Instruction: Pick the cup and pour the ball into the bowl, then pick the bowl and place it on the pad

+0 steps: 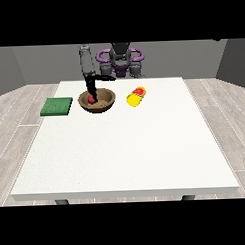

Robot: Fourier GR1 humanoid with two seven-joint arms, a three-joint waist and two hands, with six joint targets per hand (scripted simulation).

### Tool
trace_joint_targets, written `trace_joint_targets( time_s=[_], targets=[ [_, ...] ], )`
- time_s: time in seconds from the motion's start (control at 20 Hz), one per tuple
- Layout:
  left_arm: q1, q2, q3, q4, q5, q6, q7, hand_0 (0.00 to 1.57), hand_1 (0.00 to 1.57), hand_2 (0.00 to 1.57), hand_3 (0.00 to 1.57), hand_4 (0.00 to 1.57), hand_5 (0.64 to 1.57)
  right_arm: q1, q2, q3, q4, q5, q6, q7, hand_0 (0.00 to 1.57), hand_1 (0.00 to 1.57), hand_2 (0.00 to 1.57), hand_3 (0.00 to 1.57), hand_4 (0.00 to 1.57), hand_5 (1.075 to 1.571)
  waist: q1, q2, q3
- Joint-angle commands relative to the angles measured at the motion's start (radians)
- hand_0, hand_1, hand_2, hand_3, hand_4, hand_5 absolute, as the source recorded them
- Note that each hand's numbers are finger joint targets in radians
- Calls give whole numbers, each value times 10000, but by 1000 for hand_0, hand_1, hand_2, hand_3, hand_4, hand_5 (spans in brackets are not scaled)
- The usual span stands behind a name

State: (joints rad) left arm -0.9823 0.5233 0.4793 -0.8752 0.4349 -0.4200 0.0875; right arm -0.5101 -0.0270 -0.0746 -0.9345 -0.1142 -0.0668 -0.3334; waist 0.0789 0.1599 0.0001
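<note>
So going left to right: a green pad (pixel 57 106) is seen lying flat near the table's (pixel 125 154) left edge, with nothing on it. Just to its right, apart from it, the brown bowl (pixel 98 101) is parked, and a red ball (pixel 89 98) can be made out inside, toward its left side. The hand at the view's left (pixel 93 91) is lowered into the bowl, right at the ball and the near-left wall; whether the fingers are spread, pressed together or pinching the rim honestly can't be told from here. Further right, a yellow cup (pixel 135 97) is left lying on its side, red showing at its mouth. The other hand isn't seen anywhere.

The pour looks done, so the bowl lift is probably the step in hand. The bowl is judged stiff and fairly light, likely smooth, so it could slide if nudged instead of gripped. The rim wall is the place to be taken hold of, thumb on one side and fingers on the other. It should be kept level, or the ball will get rolled out on the short trip to the pad.
</note>
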Motion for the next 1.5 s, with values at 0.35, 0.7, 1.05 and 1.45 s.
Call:
trace_joint_targets(
  time_s=[0.35,0.7,1.05,1.45],
  targets=[
    [-209,579,196,-660,1433,-597,888,0,0,0,0,143,1566,-815,-840,-1089,1977,-687,935,-1232,0,0,0,0,0,1570,630,1007,8],
    [-611,492,-52,-1190,1626,-154,1087,0,0,0,0,90,1568,-1161,-465,-1286,2526,-699,436,-1824,0,0,0,0,0,1569,860,1517,10],
    [-1335,1016,4,-1351,1760,345,1579,0,0,0,0,0,1569,-936,-43,-1342,2547,-1012,798,-1980,0,0,0,0,148,1571,815,1825,16],
    [-1501,791,-24,-1504,2292,175,1955,0,0,0,0,0,1571,123,-603,-1085,2902,-412,-96,-677,1571,1571,1571,1400,990,1571,1226,1962,-2]
  ],
)
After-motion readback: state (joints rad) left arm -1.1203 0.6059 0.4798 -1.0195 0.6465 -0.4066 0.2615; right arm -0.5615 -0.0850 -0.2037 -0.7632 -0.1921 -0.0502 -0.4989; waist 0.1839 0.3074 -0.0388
